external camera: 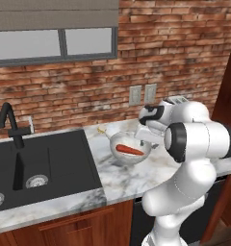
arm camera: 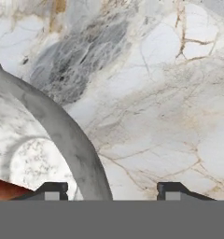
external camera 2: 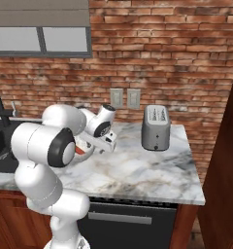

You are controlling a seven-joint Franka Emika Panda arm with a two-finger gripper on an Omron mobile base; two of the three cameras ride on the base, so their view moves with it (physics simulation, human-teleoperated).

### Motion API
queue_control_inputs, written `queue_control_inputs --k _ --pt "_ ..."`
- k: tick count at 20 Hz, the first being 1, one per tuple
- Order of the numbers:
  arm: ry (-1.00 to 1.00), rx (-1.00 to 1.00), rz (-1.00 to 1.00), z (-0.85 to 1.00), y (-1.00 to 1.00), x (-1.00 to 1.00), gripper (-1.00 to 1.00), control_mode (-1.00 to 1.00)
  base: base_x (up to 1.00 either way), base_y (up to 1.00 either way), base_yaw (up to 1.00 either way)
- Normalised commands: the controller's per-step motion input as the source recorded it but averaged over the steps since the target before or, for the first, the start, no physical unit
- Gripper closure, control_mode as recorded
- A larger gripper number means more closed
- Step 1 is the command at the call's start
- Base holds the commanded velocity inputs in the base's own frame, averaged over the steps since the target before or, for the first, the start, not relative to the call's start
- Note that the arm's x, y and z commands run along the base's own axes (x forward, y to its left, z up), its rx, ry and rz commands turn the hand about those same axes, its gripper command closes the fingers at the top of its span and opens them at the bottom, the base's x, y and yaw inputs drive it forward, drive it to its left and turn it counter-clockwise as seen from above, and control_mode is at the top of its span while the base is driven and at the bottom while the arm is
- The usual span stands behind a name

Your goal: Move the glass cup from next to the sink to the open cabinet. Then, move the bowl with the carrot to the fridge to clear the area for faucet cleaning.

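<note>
The white speckled bowl [external camera: 128, 143] stands on the marble counter just right of the black sink [external camera: 50, 166], and the orange carrot [external camera: 130, 150] lies inside it. My gripper [arm camera: 112, 189] is down at the bowl's right edge. In the hand view its two dark fingertips [arm camera: 53, 190] stand apart on either side of the bowl's rim [arm camera: 62, 126], one inside and one outside, and a bit of the carrot [arm camera: 6, 190] shows at the lower left. No finger visibly presses the rim. The faucet [external camera: 11, 126] rises behind the sink. The glass cup, open cabinet and fridge are out of view.
A silver toaster [external camera 2: 156, 127] sits at the back right of the counter [external camera 2: 138, 170]. Wall sockets [external camera: 141, 94] are on the brick wall behind the bowl. A tall wooden panel [external camera: 229, 96] closes off the right side.
</note>
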Motion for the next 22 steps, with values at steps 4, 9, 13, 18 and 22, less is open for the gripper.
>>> queue_control_inputs --k 4,9,13,18,22 --pt "0.00 0.00 0.00 0.00 0.00 0.00 1.00 -1.00 0.00 0.00 0.00" --pt "-0.01 0.00 0.00 0.00 0.00 -0.06 1.00 -1.00 0.00 0.00 0.00" --pt "-0.17 0.00 -0.02 0.61 0.00 -0.32 1.00 -1.00 0.00 0.00 0.00" --pt "-0.27 0.02 -0.01 1.00 0.00 -0.60 1.00 -1.00 0.00 0.00 0.00" --pt "-0.19 0.01 0.09 0.87 0.01 -0.89 1.00 -1.00 0.00 0.00 0.00"
